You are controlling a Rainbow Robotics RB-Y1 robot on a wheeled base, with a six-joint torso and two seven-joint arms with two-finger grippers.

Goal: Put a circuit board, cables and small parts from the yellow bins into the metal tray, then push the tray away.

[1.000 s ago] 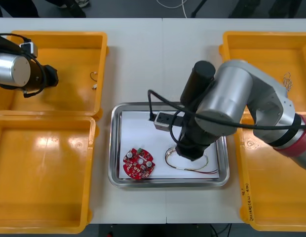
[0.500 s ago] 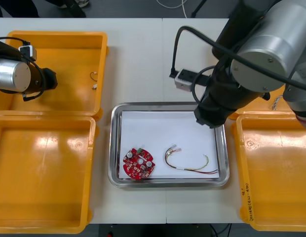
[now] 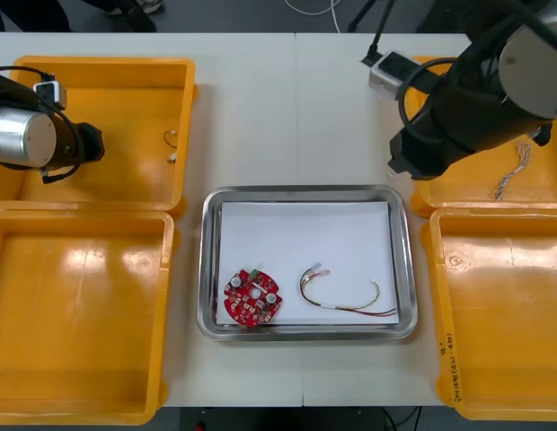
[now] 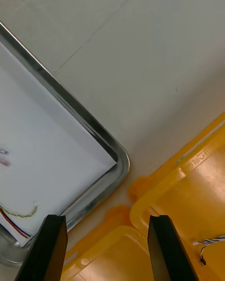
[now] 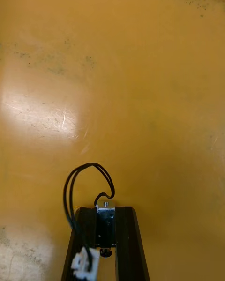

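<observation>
My left gripper [image 5: 105, 213] is low over the floor of the far left yellow bin [image 3: 126, 72], shut on a small metal part [image 5: 106, 219]. A looped black cable [image 5: 75, 182] with a white plug runs from that part. In the front view the left gripper [image 3: 90, 144] sits at that bin's left side. My right gripper [image 4: 107, 220] is open and holds nothing, above the gap between the metal tray's far right corner [image 4: 119, 157] and the right bins. The tray [image 3: 207, 269] holds a round red circuit board [image 3: 252, 297] and a red and yellow cable [image 3: 341, 296].
One more small part lies in the far left bin. A twisted blue and white cable [image 3: 512, 171] lies in the far right bin [image 3: 422, 67]. Both near bins [image 3: 81, 314] look bare. Open table lies beyond the tray.
My left gripper has shut on the small metal part. My right arm lifted off the tray, leaving the red and yellow cable there, and swung toward the far right bin.
</observation>
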